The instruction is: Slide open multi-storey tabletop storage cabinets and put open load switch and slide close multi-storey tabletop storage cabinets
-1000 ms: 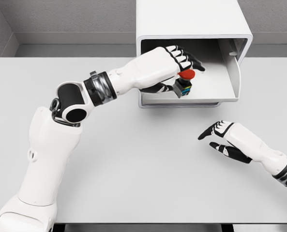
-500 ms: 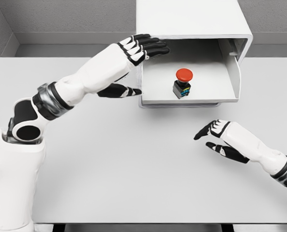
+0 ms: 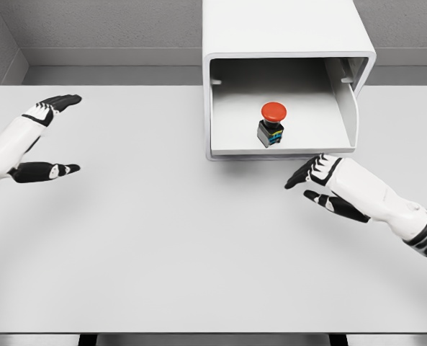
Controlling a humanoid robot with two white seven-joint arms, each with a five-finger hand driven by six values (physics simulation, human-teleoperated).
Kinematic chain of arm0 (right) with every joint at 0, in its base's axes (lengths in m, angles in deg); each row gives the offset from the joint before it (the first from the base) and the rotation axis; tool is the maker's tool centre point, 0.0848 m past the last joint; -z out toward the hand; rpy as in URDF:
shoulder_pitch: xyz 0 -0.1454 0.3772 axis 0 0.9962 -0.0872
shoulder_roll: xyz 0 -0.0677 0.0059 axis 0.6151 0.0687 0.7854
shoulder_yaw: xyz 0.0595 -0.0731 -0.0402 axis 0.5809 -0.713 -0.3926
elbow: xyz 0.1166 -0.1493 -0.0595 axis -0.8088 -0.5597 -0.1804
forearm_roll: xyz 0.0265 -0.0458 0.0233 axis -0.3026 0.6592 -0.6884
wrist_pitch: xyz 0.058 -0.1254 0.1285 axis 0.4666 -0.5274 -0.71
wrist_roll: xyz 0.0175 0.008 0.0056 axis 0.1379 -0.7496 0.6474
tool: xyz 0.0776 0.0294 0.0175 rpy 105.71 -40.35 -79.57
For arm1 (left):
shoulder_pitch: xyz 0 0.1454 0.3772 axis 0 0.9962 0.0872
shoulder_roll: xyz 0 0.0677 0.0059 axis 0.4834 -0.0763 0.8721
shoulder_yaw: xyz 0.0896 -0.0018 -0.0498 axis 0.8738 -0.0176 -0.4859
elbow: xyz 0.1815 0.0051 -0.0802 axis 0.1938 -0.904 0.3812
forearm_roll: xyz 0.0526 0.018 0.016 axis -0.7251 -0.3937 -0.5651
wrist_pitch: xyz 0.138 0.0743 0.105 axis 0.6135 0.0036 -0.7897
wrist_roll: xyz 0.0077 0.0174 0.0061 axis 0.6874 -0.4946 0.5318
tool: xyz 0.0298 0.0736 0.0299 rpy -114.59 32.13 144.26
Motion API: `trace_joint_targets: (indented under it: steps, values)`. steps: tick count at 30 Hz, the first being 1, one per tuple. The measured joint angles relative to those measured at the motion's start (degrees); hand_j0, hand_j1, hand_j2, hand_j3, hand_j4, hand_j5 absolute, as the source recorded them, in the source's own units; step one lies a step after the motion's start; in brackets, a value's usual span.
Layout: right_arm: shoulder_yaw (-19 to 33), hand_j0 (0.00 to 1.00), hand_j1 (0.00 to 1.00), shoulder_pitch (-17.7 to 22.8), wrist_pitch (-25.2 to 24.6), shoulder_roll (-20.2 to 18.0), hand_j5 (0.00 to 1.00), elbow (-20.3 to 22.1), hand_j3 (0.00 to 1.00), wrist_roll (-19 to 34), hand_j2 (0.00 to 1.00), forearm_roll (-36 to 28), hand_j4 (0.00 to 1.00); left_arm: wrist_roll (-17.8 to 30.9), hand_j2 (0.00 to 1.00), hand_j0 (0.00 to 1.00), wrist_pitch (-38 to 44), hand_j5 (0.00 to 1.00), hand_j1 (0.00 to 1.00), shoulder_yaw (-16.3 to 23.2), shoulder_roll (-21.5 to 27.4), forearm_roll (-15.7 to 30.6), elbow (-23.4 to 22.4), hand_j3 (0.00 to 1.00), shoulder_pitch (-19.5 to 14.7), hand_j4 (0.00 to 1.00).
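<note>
Red-capped load switch point(image 3: 272, 122), a round mushroom button on a small dark square body with a thin band of blue and yellow, stands upright on the floor of the pulled-out white drawer point(image 3: 235, 137), roughly at its middle and clear of every wall. That drawer belongs to the smooth white box-shaped storage cabinet point(image 3: 285, 29) with rounded corners, which sits at the far edge of the pale grey matte bench point(image 3: 199, 245). The drawer's walls are thin and glossy; its right wall leans outward, and its low front lip is held a little above the bench surface.

The left hand point(image 3: 33, 140), white-shelled with black fingers point(image 3: 62, 101), hangs at the far left of the bench, well apart from the cabinet, with thumb and fingers spread wide and holding nothing. The right hand point(image 3: 327, 184), of the same hard white plastic and black jointed tips, hovers just in front of the drawer's right front corner, near the lip; whether it touches is unclear. Its fingers are loosely open and empty, pointing left.

Between the two hands a broad stretch of bench lies in front of the drawer. A grey wall rises behind the bench's far edge.
</note>
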Motion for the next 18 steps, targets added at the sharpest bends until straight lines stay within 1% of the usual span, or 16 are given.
trace_joint_targets:
  steps: [6, 9, 14, 18]
  values:
    - [-0.14, 0.60, 0.60, -0.18, 0.00, 0.37, 0.60, -0.01, 0.60, 0.00, 0.60, 0.53, 0.60, 0.00, 1.00, 1.00, 0.00, 1.00, 1.00, -0.52, 0.02, -1.86, -0.74, 1.00, 0.35, 1.00]
    - [-0.37, 0.60, 0.60, -0.97, 0.00, 0.60, 0.60, -0.12, 0.60, 0.00, 0.60, 0.81, 0.60, 0.00, 1.00, 1.00, 0.00, 1.00, 1.00, -0.61, 0.05, -2.25, -1.22, 1.00, 0.26, 1.00]
    - [-0.67, 0.60, 0.60, -0.97, 0.00, 2.94, 0.60, -0.40, 0.60, 0.00, 0.60, 2.00, 0.60, 0.00, 1.00, 1.00, 0.00, 1.00, 1.00, -0.66, 0.06, -2.42, -1.51, 1.00, 0.26, 1.00]
    - [-0.75, 0.60, 0.60, -0.97, 0.00, 3.70, 0.60, -0.48, 0.60, 0.00, 0.60, 2.40, 0.60, 0.00, 1.00, 1.00, 0.00, 1.00, 1.00, -0.67, 0.21, -2.46, -1.72, 1.00, 0.26, 1.00]
